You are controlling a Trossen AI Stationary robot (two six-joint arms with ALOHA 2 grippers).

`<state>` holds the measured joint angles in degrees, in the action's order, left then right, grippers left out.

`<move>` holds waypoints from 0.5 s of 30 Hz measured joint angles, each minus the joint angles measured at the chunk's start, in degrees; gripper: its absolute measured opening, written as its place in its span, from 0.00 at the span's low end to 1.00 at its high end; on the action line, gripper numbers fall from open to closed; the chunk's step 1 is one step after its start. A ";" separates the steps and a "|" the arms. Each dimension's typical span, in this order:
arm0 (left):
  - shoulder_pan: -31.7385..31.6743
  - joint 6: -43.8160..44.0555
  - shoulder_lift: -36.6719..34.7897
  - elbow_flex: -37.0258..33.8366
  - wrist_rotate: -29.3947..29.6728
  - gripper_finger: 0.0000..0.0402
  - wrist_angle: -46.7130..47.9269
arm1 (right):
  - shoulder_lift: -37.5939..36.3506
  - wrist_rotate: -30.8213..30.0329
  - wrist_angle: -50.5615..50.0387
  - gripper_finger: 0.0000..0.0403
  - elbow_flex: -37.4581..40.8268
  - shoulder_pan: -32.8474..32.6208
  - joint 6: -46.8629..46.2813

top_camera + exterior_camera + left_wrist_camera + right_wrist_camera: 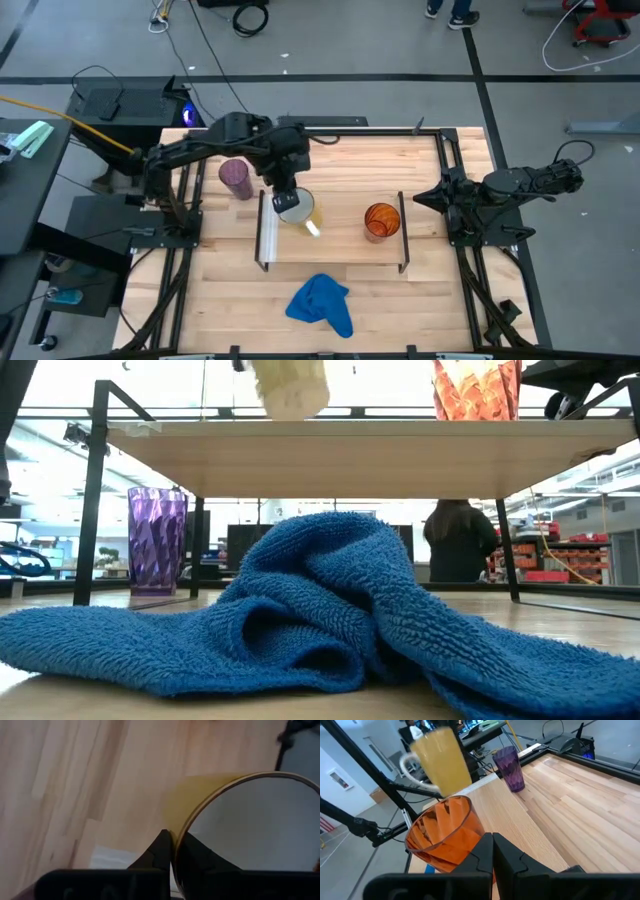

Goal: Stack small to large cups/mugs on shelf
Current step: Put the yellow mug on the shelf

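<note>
A mug (297,208), yellow outside and white inside with a white handle (410,765), hangs over the left end of the shelf (340,250), and my left gripper (287,200) is shut on it. The translucent orange cup (381,220) stands on the shelf's right part. On the tabletop beyond the shelf's left end stands the translucent purple cup (236,178). My right gripper (420,198) waits shut at the table's right side, level with the orange cup (445,832). My left gripper pinches the mug's wall at the rim (181,832), one finger inside the mug and one outside. The fingers come from above, slanting down. The mug (290,385) is tilted and lifted just clear of the shelf board (360,455).
A crumpled blue cloth (322,305) lies on the table in front of the shelf and fills the low view's foreground. Black frame rails (445,160) run along the table's sides. A person (460,540) stands in the room beyond the table.
</note>
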<state>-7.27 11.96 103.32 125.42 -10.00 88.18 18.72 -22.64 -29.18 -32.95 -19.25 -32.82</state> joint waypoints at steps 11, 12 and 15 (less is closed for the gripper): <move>1.22 -1.86 4.03 0.02 1.79 0.06 -1.28 | -0.02 -0.04 -0.60 0.02 0.00 -0.01 -0.02; 1.58 -1.85 4.52 0.02 2.08 0.06 -1.27 | -0.02 -0.04 -0.91 0.02 0.00 0.00 -0.04; 2.59 -1.76 6.14 0.02 4.04 0.06 -1.46 | -0.01 -0.04 -1.71 0.02 0.00 -0.02 -0.04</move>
<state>-4.68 10.20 109.46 125.45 -5.96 86.72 18.71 -22.68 -30.89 -32.95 -19.27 -32.86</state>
